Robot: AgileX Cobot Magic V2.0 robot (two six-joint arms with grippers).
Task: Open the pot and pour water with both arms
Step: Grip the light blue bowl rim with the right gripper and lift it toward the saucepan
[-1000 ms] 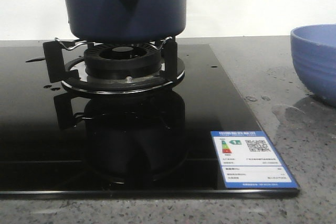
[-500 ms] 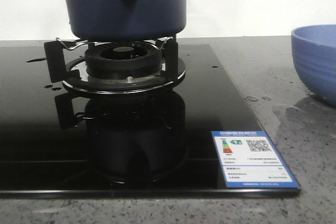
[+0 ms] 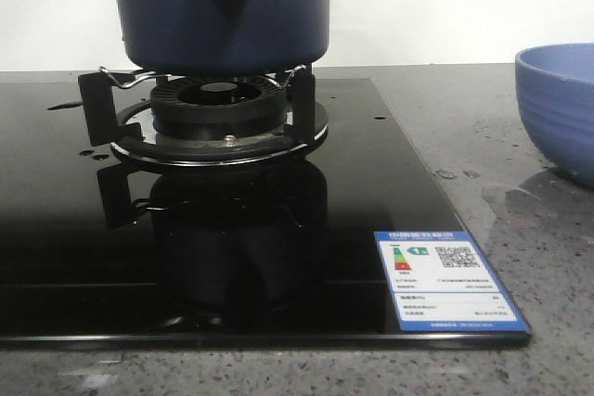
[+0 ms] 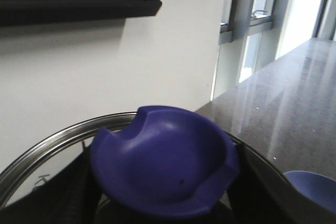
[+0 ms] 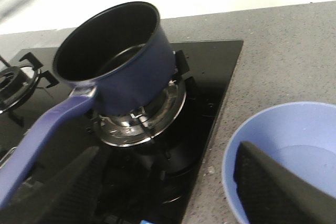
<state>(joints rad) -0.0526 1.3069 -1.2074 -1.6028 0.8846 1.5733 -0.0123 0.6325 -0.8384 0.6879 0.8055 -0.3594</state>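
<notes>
On the burner [image 3: 218, 108], the pot [image 3: 218, 16] is seated and hardly shifts from half a second ago.

Front view: its base meets the support prongs, handle end facing me, so I judge it set down and steady; neither gripper shows here, and the bowl [image 3: 557, 108] stands well off to one side. Left wrist view: the left gripper [image 4: 163, 203] is clamped on the lid [image 4: 52, 140], its fingers [image 4: 73, 192] flanking the blue knob [image 4: 163, 171], so the pot is open. Right wrist view: the right gripper [image 5: 168, 192] is released, fingers spread and grasping nothing. The uncovered pot lies ahead of it, its handle [image 5: 42, 129] passing outside one finger. The bowl sits just beyond the other finger, seemingly holding water. Pouring the water probably remains.
</notes>
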